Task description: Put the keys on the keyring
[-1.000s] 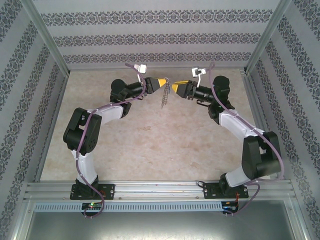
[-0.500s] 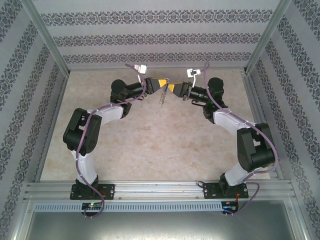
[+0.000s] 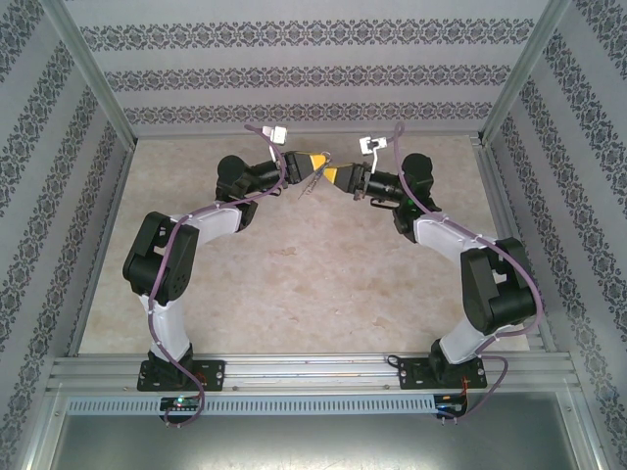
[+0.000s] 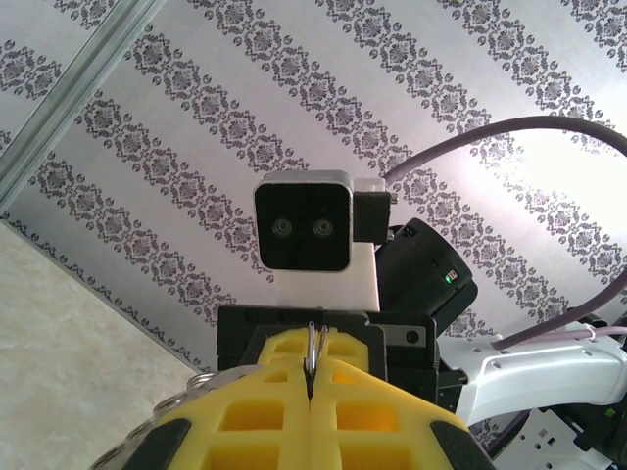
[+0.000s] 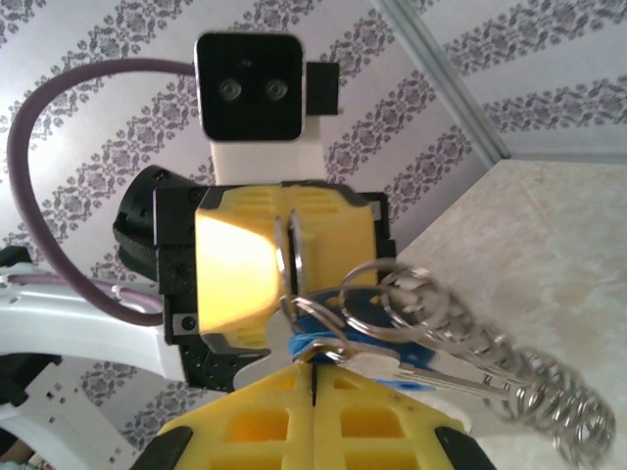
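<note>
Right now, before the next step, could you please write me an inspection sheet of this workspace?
Surface: beige stone-look tabletop, no damage seen.
Job's things: keyring held in the air, its chain dangling; keys with blue tag right beside it; threaded or not, cannot tell.
Clutter: nothing seen.
Grippers: left gripper shut on the keyring; right gripper shut on the keys; both tip to tip above the table.
Cables: purple cable along each arm, looping at the wrists.
Surroundings: wallpaper walls, aluminium frame.
</note>
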